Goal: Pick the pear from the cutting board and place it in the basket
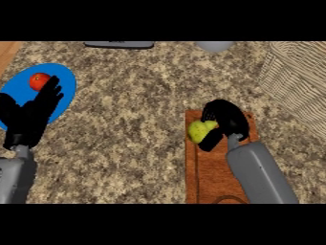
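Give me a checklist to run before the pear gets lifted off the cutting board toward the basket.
1. Right robot hand curled round the pear: ok, fingers and thumb wrap it.
2. Pear clear of the cutting board: cannot tell, the view looks steeply down and shows no gap.
3. Basket within view: ok, at the right edge, beyond the board.
4. Path from board to basket free: ok, only bare counter lies between.
5. Left robot hand out of the way: ok, open over the blue plate, far left.
6. Basket opening free: cannot tell, only its woven side shows.
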